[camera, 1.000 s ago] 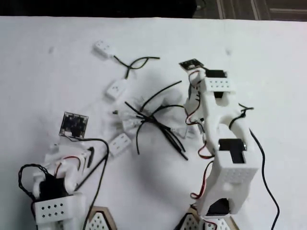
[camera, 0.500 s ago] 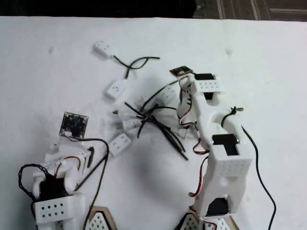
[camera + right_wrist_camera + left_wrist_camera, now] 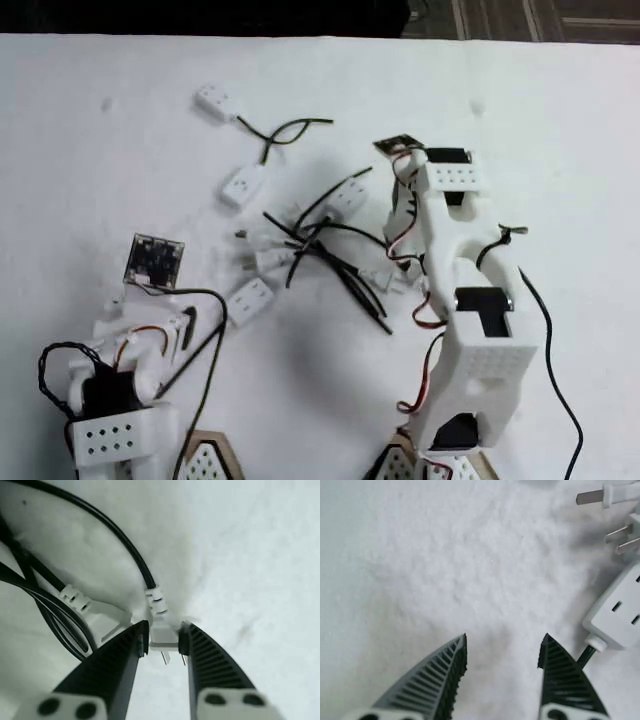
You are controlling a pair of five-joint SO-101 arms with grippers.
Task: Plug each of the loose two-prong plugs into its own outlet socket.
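Here, right tool (image 3: pixel 164 628) clamps a white plug (image 3: pixel 161 637) (ribbed collar) — left tool (image 3: pixel 504 638) gapes apart.

White plug (image 3: pixel 162 632), black cord (image 3: pixel 127 547), white socket (image 3: pixel 618 612), white table (image 3: pixel 100 170); left pincer (image 3: pixel 504 639) dark, ribbed.

1. The right arm (image 3: pixel 450 230), its fingers (image 3: pixel 122 655) clamped on a two-prong plug (image 3: pixel 162 637), swings back right after leaning toward the tangle half a second ago.
2. The black cords (image 3: pixel 330 260) shift and lie rearranged on the desk.
3. A white outlet socket (image 3: pixel 345 198) now lies uncovered beside the arm.
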